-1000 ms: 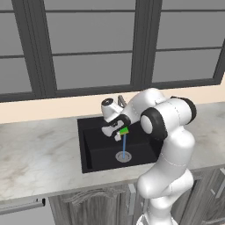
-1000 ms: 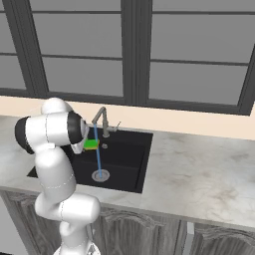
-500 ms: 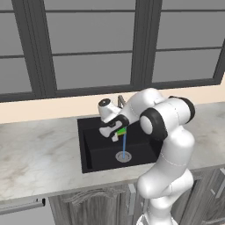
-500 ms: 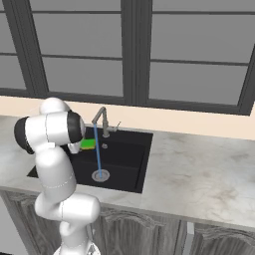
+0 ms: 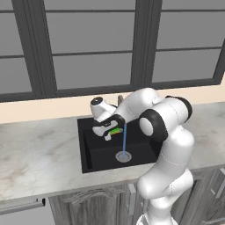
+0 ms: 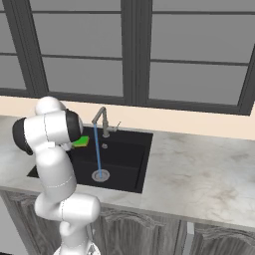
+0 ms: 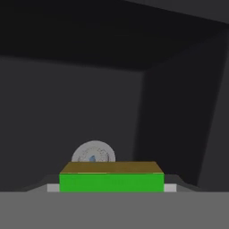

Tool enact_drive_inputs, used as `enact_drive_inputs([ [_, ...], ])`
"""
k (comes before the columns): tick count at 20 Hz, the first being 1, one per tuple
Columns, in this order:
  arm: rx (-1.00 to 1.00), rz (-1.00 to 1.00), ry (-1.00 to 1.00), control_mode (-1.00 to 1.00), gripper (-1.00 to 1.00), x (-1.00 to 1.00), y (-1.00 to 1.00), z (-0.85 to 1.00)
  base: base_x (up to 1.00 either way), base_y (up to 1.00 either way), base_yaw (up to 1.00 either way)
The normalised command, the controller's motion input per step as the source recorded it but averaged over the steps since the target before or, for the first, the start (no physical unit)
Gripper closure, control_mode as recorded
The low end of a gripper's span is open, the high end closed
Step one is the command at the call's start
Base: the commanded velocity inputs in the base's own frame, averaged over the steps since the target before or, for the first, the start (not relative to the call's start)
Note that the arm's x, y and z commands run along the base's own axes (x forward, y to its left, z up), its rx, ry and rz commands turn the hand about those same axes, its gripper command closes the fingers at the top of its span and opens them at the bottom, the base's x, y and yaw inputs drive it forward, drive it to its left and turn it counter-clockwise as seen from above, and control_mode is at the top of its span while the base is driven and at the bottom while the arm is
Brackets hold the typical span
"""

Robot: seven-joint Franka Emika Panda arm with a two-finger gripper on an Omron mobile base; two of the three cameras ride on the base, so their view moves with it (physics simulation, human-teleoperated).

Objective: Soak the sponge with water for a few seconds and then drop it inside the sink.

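Observation:
My gripper [image 5: 110, 130] is shut on the sponge [image 5: 116, 131], a small green block with a yellow layer, held above the black sink [image 5: 90, 154]. The water [image 5: 124, 140] falls as a thin blue stream from the grey faucet [image 6: 102, 119] onto the round silver drain [image 5: 123, 156]. The sponge [image 6: 81, 142] hangs just left of the stream [image 6: 97, 154], with a small gap between them. In the hand view the sponge [image 7: 112, 182] sits between the fingertips, with the drain [image 7: 93, 154] below and beyond it.
Marble counter [image 5: 35, 162] surrounds the sink on both sides. A wide counter stretch [image 6: 204, 174] lies to the right. Dark-framed windows [image 5: 88, 66] stand behind the beige sill. My arm's white body [image 5: 167, 132] leans over the sink's right side.
My gripper has carried the sponge leftward, from under the water stream to just beside it. The water keeps running.

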Motion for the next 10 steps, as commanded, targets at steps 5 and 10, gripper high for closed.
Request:
enact_drive_inputs([
  [5, 0.0, -0.08, 0.0, -1.0, 1.0, 0.0, 0.07, 0.12, 0.0, 0.0, 0.0],
  [10, 0.0, -0.18, -0.07, -1.0, 1.0, -0.04, 0.02, 0.02, 0.0, 0.0, 0.0],
])
